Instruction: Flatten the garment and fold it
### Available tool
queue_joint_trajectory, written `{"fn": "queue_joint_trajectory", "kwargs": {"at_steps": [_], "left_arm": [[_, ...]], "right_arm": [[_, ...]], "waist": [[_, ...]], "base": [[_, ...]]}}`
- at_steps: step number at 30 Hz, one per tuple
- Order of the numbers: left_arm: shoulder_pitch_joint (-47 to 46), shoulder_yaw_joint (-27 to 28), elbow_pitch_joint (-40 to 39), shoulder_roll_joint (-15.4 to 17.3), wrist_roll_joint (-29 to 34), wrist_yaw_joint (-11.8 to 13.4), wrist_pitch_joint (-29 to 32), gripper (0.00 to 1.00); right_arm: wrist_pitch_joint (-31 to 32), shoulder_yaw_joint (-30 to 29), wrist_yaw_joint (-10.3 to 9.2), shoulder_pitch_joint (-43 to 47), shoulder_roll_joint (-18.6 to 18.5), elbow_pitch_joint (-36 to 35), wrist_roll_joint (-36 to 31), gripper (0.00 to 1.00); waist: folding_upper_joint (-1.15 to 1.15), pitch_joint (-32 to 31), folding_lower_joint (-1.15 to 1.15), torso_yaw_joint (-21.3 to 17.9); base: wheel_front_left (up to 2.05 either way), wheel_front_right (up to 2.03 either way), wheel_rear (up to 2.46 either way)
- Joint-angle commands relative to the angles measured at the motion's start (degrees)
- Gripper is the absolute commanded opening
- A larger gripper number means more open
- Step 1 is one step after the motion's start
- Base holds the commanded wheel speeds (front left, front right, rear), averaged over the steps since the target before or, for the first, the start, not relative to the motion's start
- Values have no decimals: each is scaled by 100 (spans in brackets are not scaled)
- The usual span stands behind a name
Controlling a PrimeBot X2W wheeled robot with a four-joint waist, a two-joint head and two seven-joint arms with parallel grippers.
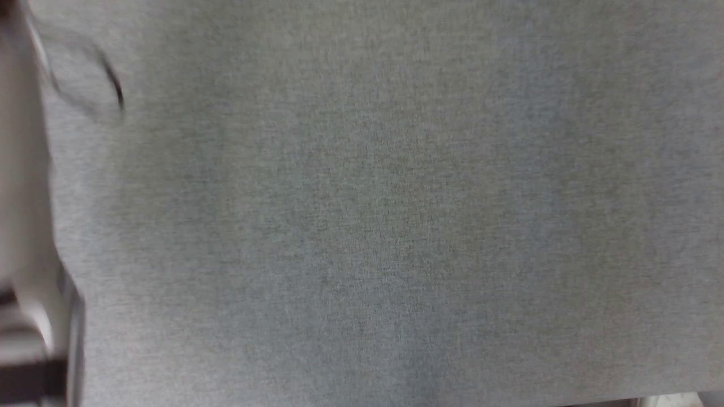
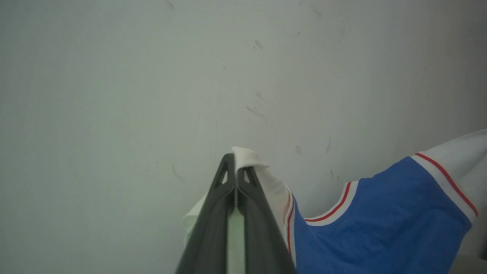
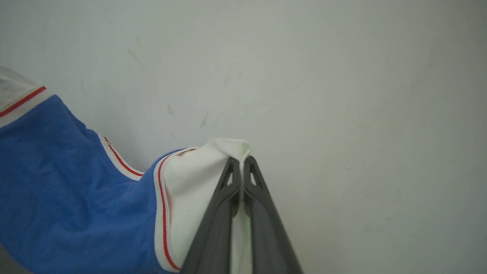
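A blurred, flat grey surface (image 1: 396, 215) takes up nearly all of the head view, and a pale upright shape (image 1: 22, 226) that cannot be identified runs along the edge at nine o'clock. In both wrist views the backdrop is a pale, smooth surface (image 2: 114, 95) that spreads from nine o'clock through twelve to three. The garment (image 2: 380, 228) is the next largest thing. In the left wrist view its bright blue body hangs from the centre out to four o'clock, with a white band and a thin red stripe (image 2: 445, 177) crossing it toward three o'clock. In the right wrist view the same blue cloth (image 3: 68, 182) spreads from nine o'clock down to seven, and a white sleeve (image 3: 194, 182), edged by a red stripe, reaches in to the centre. The left gripper (image 2: 236, 167) rises from six o'clock with its two dark fingers pressed together, pinching a small fold of white cloth (image 2: 247, 158) that pokes out just past the tips. The right gripper (image 3: 241, 161) also rises from six o'clock and is clamped on the peak of the white sleeve. Its fingers meet with cloth bunched between and over them. Faint dark scuff marks (image 2: 255, 111) dot the pale surface above the left fingertips toward twelve o'clock. A few more (image 3: 203, 120) lie at about eleven o'clock from the right fingertips.
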Motion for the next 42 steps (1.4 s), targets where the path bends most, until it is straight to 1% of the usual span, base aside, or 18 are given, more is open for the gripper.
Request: {"fn": "queue_joint_trajectory", "kwargs": {"at_steps": [1,4,6,9,13,18,20,23,26,30,33,37,41,42], "left_arm": [[716,81,-488,102,-127,77,104,0],[1824,156,-1173,161,-297,218,257,0],[2566,146,-1508,219,-308,303,305,0],[3670,138,-1867,213,-300,471,196,0],[5047,74,-1985,99,-352,587,-160,0],[6389,11,-1905,-23,-431,656,-608,0],[6786,-16,-1911,-95,-525,637,-758,0],[7299,-130,-1945,-83,-573,531,-906,0],[7767,-151,-2007,-41,-551,598,-938,0],[8391,7,-2047,-23,-658,771,-978,0],[8855,-30,-2023,52,-731,761,-884,0],[9337,-26,-2060,63,-948,739,-790,0],[9669,147,-2267,134,-1096,808,-755,0],[9669,147,-2267,134,-1096,808,-755,0]], "right_arm": [[52,-191,-12,624,-118,-339,177,0],[155,-534,-12,1614,-156,-824,323,0],[221,-732,-12,2311,-51,-1136,348,0],[281,-980,-12,3360,228,-1549,345,0],[302,-1106,-12,4690,661,-1932,250,0],[349,-1122,-12,6056,1113,-2199,217,0],[383,-1150,-12,6523,1239,-2251,274,0],[436,-1266,-12,7203,1348,-2283,390,0],[432,-1482,-12,7870,1344,-2231,463,0],[356,-1875,-12,8658,1456,-2100,522,0],[395,-2118,-12,9182,1612,-2084,551,0],[506,-2439,-12,9684,1760,-2147,595,0],[637,-2739,-12,10073,1879,-2335,618,0],[637,-2739,-12,10073,1879,-2335,618,0]], "waist": [[0,-476,1,60],[0,-809,1,59],[0,-1024,1,39],[0,-1327,1,12],[0,-1721,1,-13],[0,-2136,1,-32],[0,-2265,1,-39],[0,-2450,1,-21],[0,-2615,1,1],[0,-2814,1,-23],[0,-2943,1,-36],[0,-3041,1,-58],[0,-3093,1,-40],[0,-3093,1,-40]], "base": [[0,0,0],[0,0,0],[0,0,0],[0,0,0],[0,0,0],[0,0,0],[0,0,0],[0,0,0],[0,0,0],[0,0,0],[0,0,0],[0,0,0],[0,0,0],[0,0,0]]}}
